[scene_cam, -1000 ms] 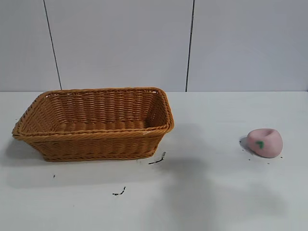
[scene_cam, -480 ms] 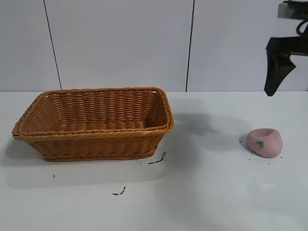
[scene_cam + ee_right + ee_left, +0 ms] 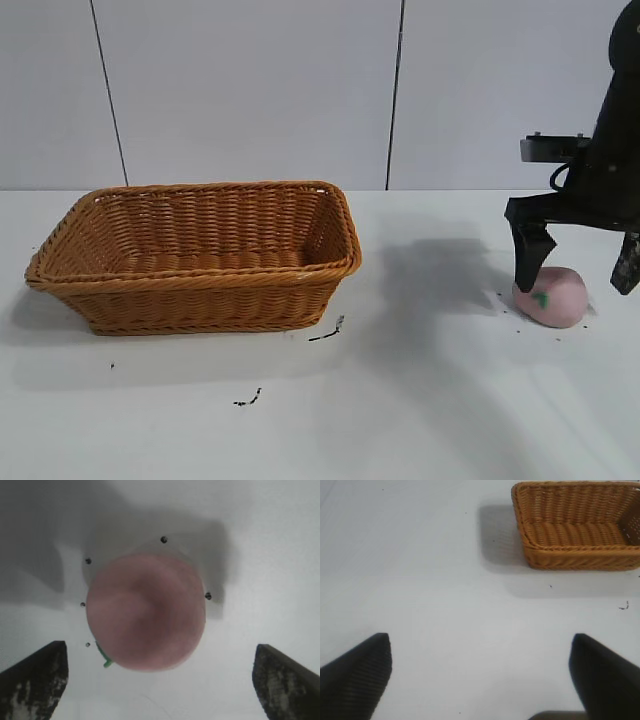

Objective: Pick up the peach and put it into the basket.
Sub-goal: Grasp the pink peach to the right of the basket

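- The right gripper [image 3: 575, 270] has come down since half a second ago, when it hung high at the exterior view's upper right; a second ago it was out of that view altogether. Now its fingers straddle the peach [image 3: 551, 295].
- The peach and the basket [image 3: 195, 290] lie where they did before.
- The right arm is cut off by the exterior view's right edge, and one finger partly covers the peach's near-left side.
- In the right wrist view the peach [image 3: 145, 612] sits between the wide-apart fingers, untouched, on the table [image 3: 420, 400].
- The left gripper [image 3: 480, 675], jaws spread, hovers well apart from the basket [image 3: 577, 525].
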Robot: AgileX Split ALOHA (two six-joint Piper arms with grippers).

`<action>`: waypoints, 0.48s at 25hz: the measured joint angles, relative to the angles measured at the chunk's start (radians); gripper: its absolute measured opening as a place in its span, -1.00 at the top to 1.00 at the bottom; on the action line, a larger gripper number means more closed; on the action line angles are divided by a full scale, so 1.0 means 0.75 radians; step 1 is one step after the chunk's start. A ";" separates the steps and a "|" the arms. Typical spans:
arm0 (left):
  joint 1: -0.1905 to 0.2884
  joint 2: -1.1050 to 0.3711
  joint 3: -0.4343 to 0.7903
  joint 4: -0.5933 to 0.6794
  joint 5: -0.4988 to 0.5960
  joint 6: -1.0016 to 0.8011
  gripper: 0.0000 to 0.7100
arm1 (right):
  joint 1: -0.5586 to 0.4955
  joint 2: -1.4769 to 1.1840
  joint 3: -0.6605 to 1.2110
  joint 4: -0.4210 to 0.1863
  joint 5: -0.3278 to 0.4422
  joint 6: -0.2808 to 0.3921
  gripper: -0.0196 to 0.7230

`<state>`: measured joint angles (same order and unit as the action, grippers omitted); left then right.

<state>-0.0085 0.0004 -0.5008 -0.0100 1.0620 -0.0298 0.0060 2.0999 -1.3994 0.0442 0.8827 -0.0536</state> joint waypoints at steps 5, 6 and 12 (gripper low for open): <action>0.000 0.000 0.000 0.000 0.000 0.000 -0.95 | 0.000 0.036 -0.001 0.000 -0.041 0.000 -0.93; 0.000 0.000 0.000 0.000 0.000 0.000 -0.95 | 0.000 0.037 -0.001 0.000 -0.045 0.000 -0.93; 0.000 0.000 0.000 0.000 0.000 0.000 -0.95 | 0.000 0.037 -0.001 0.000 -0.063 0.000 -0.36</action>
<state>-0.0085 0.0004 -0.5008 -0.0100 1.0620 -0.0298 0.0060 2.1278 -1.4003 0.0442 0.8355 -0.0536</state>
